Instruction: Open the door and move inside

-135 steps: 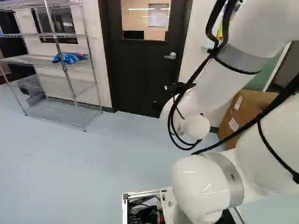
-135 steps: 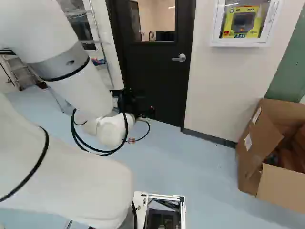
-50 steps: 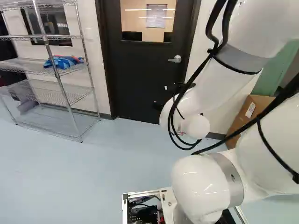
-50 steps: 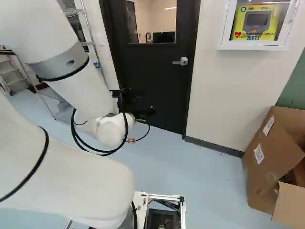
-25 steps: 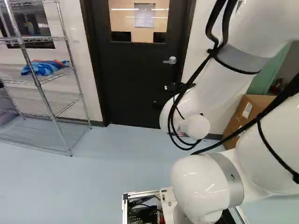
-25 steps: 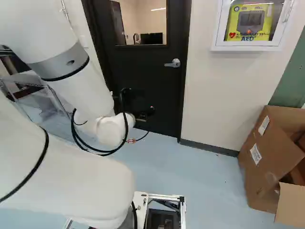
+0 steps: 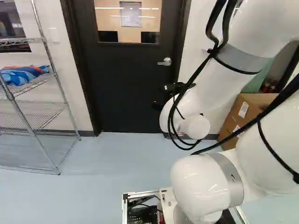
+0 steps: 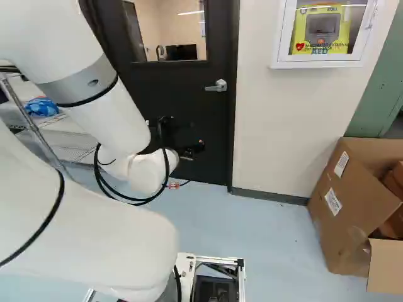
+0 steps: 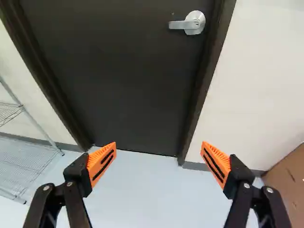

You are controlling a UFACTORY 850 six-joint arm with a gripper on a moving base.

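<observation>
The gripper [image 8: 179, 135] is held ahead of the base, with the door [image 7: 131, 88] beyond it. In the wrist view, its fingers are spread wide apart, and their orange pads [image 9: 103, 163] are turned toward each other; the floor [image 9: 147, 190] is seen between them. The door is shut in its dark frame [image 9: 204, 76]. A silver handle [image 8: 217, 86] is fitted near the door's right edge, with its lever pointed left. By the wrist view, the handle is placed ahead of the gripper and well apart from the fingers. A window [image 7: 106, 21] is set in the upper part of the door, and a sheet of paper [image 7: 131, 14] is seen through it.

To the left of the door, a wire shelf [image 7: 39, 112] is stood by the wall, and a blue bundle [image 7: 18, 75] is carried on it. To the right, a white wall cabinet [image 8: 315, 65] is mounted, with a yellow device [image 8: 320, 38] housed inside. Below it and farther right, an open cardboard box [image 8: 346, 211] is set on the floor beside a green panel [image 8: 378, 100].
</observation>
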